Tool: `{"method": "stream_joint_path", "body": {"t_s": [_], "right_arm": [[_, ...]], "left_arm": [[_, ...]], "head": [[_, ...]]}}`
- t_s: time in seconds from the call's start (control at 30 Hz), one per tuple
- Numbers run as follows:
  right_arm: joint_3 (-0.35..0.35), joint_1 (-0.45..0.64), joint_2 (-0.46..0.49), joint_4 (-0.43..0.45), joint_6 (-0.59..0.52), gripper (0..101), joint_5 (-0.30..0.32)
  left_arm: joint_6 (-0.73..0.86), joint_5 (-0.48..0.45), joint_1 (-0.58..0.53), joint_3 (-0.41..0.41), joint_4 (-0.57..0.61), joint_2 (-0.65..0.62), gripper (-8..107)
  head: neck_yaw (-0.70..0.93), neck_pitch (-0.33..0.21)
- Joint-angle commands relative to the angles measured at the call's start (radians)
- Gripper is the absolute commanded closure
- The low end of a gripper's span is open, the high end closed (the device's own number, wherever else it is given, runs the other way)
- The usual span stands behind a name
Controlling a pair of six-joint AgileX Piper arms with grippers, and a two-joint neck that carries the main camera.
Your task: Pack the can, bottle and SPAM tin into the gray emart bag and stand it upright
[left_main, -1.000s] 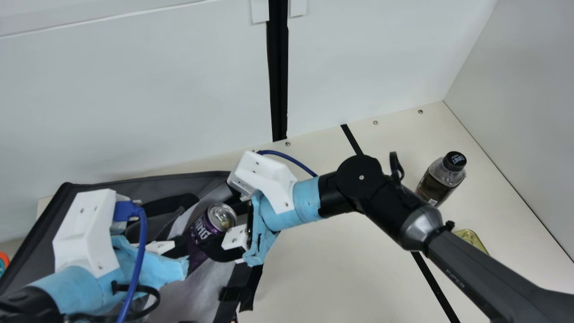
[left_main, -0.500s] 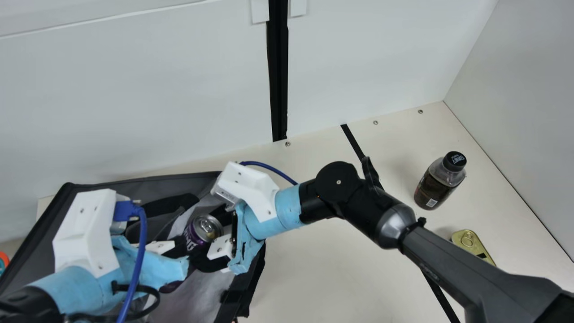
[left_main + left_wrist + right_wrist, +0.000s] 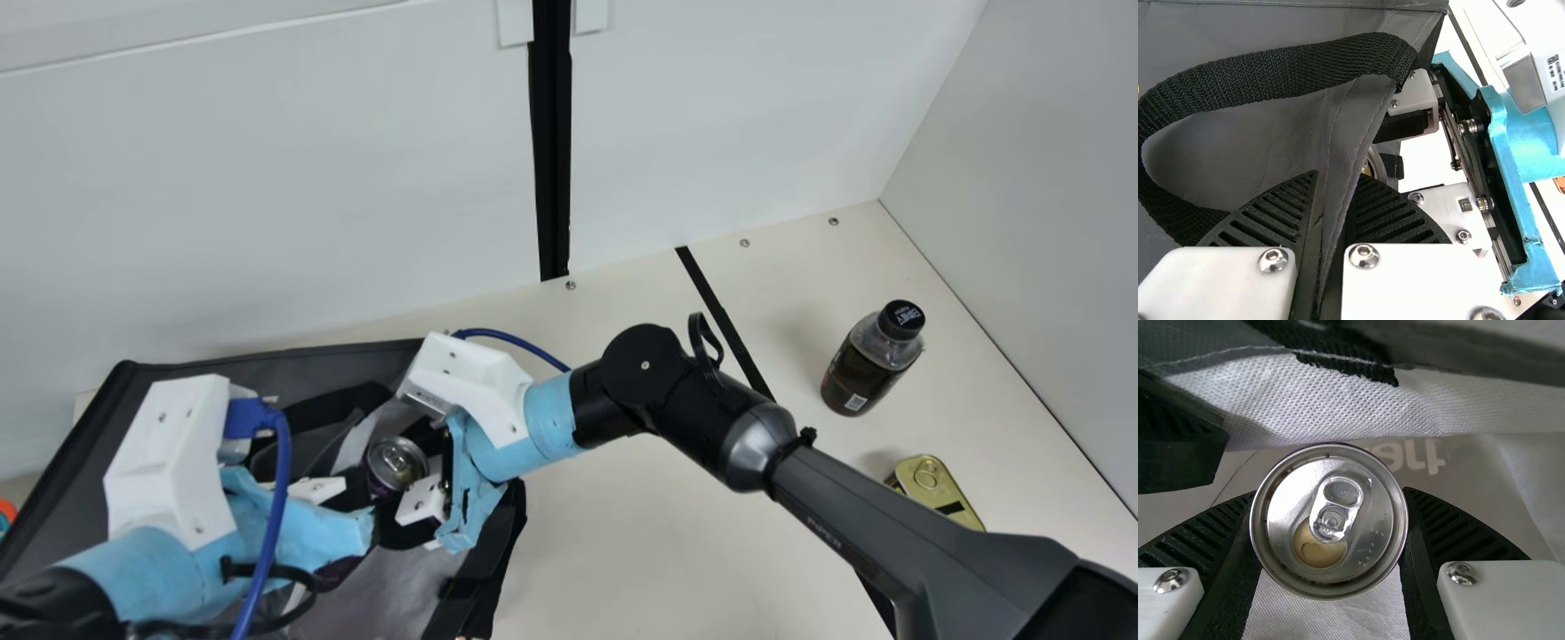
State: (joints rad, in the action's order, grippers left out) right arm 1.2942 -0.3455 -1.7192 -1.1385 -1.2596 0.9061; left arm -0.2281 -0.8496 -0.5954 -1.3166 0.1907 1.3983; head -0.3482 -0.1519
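Observation:
In the main view my left gripper [image 3: 348,500] is shut on the edge of the gray bag [image 3: 276,357]; the left wrist view shows my left gripper [image 3: 1333,190] pinching a fold of bag fabric [image 3: 1346,137]. Just right of it, my right gripper [image 3: 411,498] is down at the bag's opening, shut on the purple can [image 3: 396,463]. From the right wrist, the can's silver top [image 3: 1358,550] fills the space between the fingers of my right gripper [image 3: 1329,520], with white lining around it. The bottle [image 3: 867,363] stands at the right; the gold tin [image 3: 942,494] is nearer the front.
My right forearm [image 3: 836,507] crosses the cream table [image 3: 658,542] from the right, close to the gold tin. A black strap loop [image 3: 1281,70] curves beside my left fingers. White walls [image 3: 267,196] stand behind, and a gray-white wall [image 3: 1049,196] on the right.
The right arm has moved left and a little toward the front, carrying the can lower and deeper into the bag. My left gripper has kept its place.

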Motion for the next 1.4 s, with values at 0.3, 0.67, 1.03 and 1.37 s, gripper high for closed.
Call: {"method": "stream_joint_path", "body": {"t_s": [0.3, 0.67, 1.03, 1.37], "right_arm": [[-0.001, 0.001, 0.014, 0.033, 0.000, 38, 0.009], [-0.011, 0.011, 0.034, 0.054, 0.002, 6, 0.010], [-0.032, 0.037, 0.087, 0.078, 0.000, 6, 0.024], [-0.050, 0.103, 0.162, 0.097, -0.004, 6, 0.073]], "left_arm": [[0.000, 0.000, 0.000, 0.000, 0.000, 0.000, 107], [0.000, 0.000, 0.000, 0.000, 0.000, 0.000, 107], [0.000, 0.000, 0.000, 0.000, 0.000, 0.000, 107], [0.000, 0.000, 0.000, 0.000, 0.000, 0.000, 107]], "head": [[-0.001, -0.023], [-0.001, -0.023], [-0.001, -0.023], [-0.001, -0.023]]}}
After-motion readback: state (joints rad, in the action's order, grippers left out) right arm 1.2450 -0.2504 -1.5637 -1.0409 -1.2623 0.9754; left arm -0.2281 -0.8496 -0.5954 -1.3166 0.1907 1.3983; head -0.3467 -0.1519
